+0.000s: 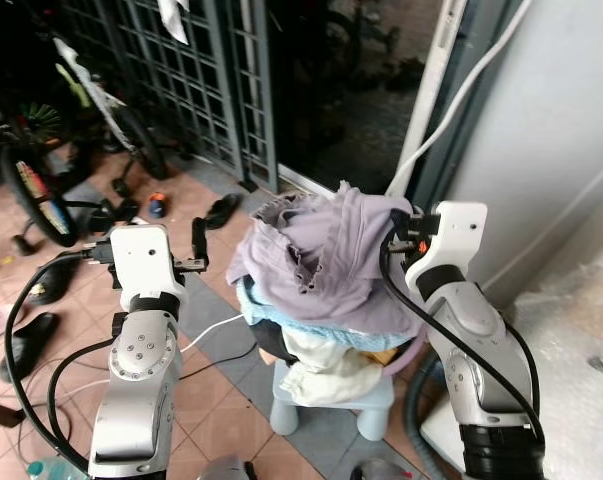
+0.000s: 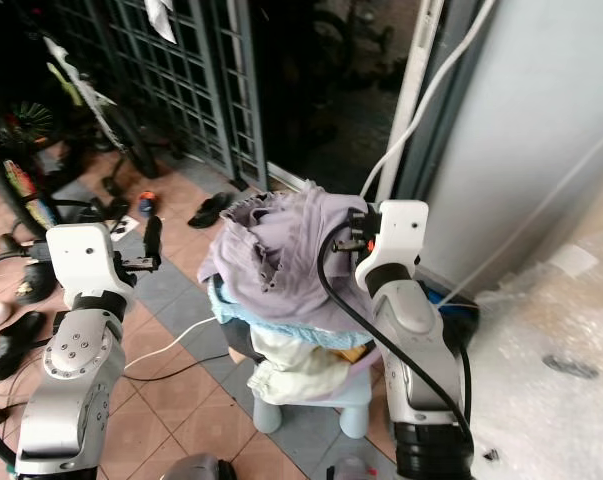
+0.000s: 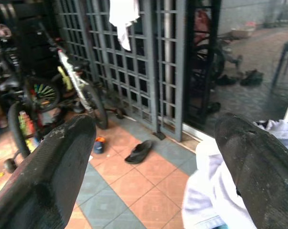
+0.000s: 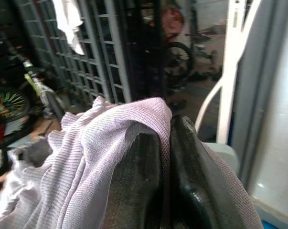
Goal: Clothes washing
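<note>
Left claw [image 1: 195,243] released, fingers spread, beside the heap, holding nothing | one lilac garment [image 1: 326,255] draped over a laundry pile, long axis running left-right, its peak pointing up | pile sits on one pale blue stool [image 1: 376,405] | right claw [image 4: 164,157] clenched on the lilac garment at its right edge

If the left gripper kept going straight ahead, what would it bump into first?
Probably the metal gate. The left gripper is open and points past the edge of the clothes pile, over bare floor tiles. Depth is hard to judge.
</note>
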Tool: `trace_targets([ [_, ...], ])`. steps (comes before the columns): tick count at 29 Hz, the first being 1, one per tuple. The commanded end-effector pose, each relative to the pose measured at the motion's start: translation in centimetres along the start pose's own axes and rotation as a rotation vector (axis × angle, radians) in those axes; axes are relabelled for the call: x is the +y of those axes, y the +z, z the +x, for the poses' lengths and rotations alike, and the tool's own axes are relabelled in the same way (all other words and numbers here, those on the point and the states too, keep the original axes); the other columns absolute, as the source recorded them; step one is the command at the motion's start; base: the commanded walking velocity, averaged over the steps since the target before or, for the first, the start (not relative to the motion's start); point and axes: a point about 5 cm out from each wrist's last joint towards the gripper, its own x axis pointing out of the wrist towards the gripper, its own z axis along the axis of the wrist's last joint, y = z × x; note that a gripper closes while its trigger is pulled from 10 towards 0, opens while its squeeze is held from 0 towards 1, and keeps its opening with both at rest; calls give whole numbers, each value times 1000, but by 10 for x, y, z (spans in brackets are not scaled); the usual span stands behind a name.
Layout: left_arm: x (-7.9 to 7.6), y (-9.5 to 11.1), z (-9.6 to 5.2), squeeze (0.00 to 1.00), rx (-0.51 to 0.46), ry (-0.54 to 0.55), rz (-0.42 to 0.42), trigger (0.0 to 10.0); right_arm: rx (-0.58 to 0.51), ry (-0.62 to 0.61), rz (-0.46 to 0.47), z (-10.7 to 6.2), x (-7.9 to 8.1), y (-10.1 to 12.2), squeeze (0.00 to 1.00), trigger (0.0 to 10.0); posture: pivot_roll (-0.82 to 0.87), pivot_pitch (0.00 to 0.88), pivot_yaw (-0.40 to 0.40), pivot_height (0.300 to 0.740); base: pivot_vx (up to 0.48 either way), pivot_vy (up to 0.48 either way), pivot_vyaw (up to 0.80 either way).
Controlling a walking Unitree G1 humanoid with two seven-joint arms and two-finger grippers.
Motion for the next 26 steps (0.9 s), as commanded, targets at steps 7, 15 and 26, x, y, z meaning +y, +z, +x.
trace_targets([
  [7,0,-4,3,0,29,20,29,10000,-11,6,19,6,4,2,0,10000,5,0,47,740,-41,0,-69],
  [15,-3,-9,0,0,60,32,8,10000,-10,-13,7,7,-3,2,0,10000,-1,0,38,740,-406,0,0],
  [26,-3,-9,2,0,61,38,-7,10000,1,-28,24,6,-1,0,0,10000,-11,0,36,740,-230,0,-41],
])
